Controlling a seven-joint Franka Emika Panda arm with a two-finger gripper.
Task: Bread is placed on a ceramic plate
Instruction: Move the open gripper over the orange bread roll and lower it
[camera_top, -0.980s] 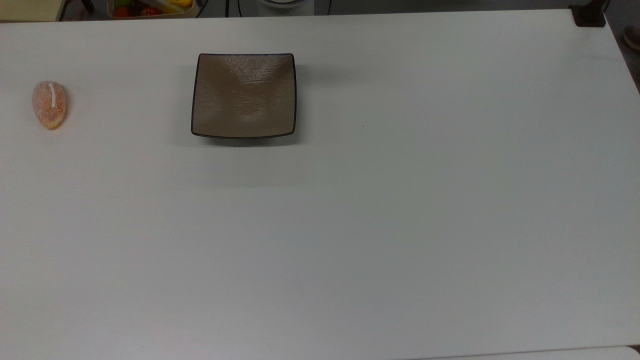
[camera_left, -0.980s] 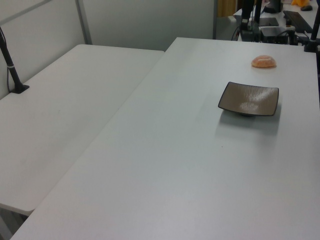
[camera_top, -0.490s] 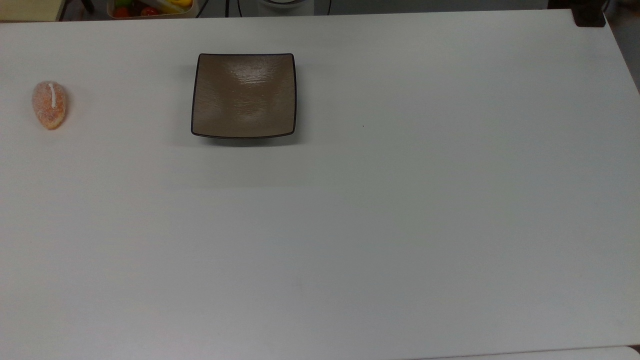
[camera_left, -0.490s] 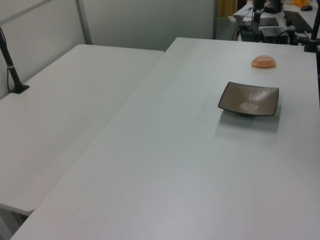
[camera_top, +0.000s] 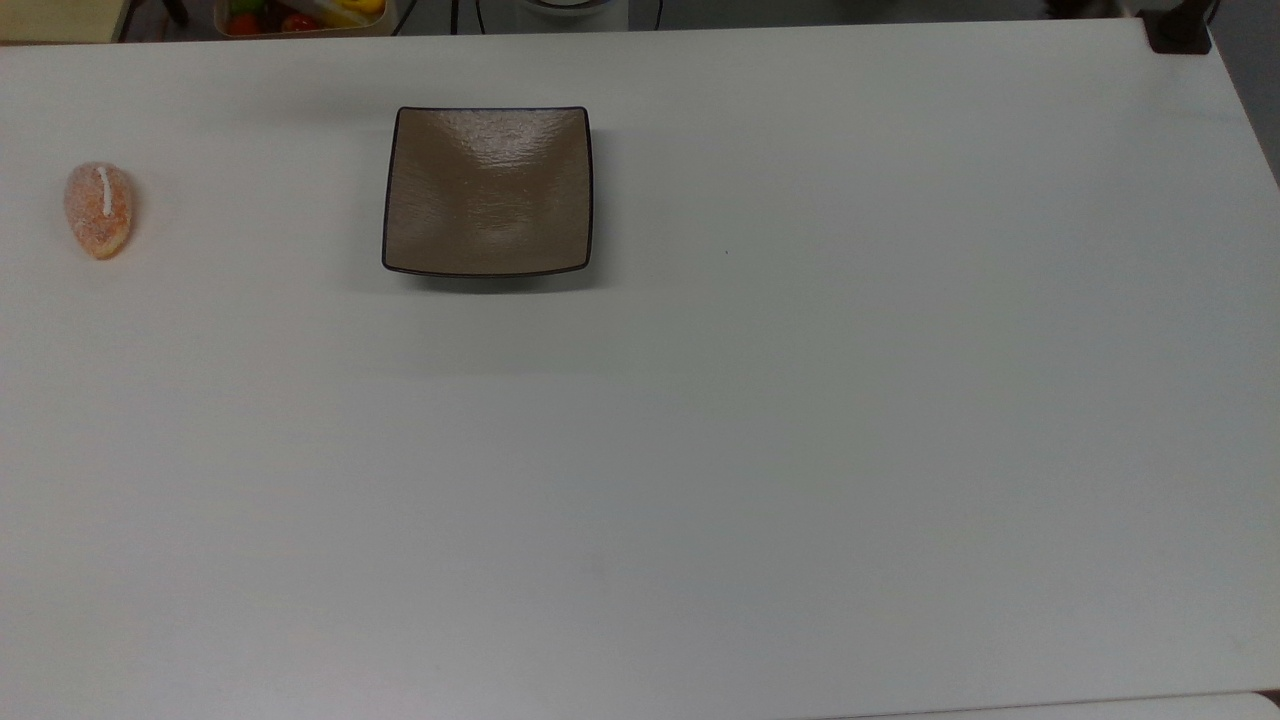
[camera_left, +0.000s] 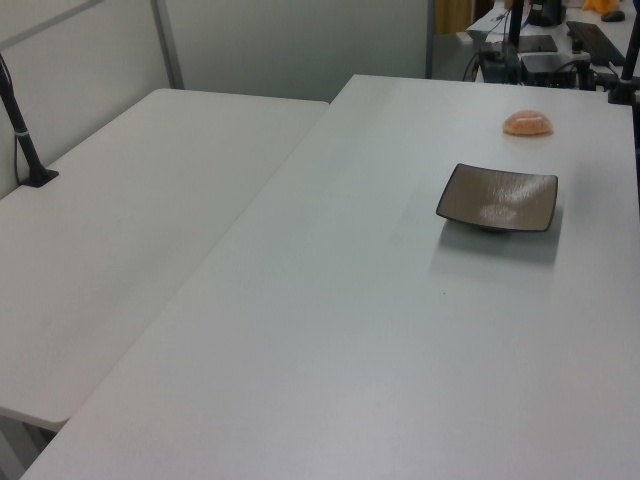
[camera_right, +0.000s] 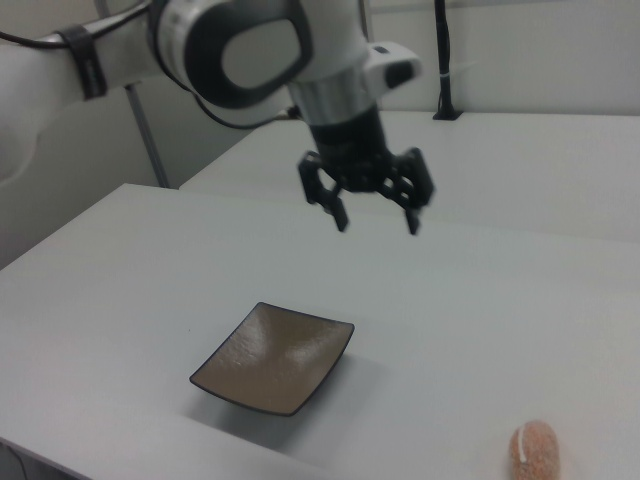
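The bread (camera_top: 99, 209) lies on the white table (camera_top: 800, 400), well apart from the plate (camera_top: 487, 190), near the top view's left edge. The plate has nothing on it. In the left view the bread (camera_left: 527, 123) sits beyond the plate (camera_left: 497, 198). In the right view the gripper (camera_right: 375, 222) hangs in the air above the table, higher than the plate (camera_right: 273, 356), with its two fingers spread apart and nothing between them. The bread (camera_right: 534, 450) is at the right view's lower right.
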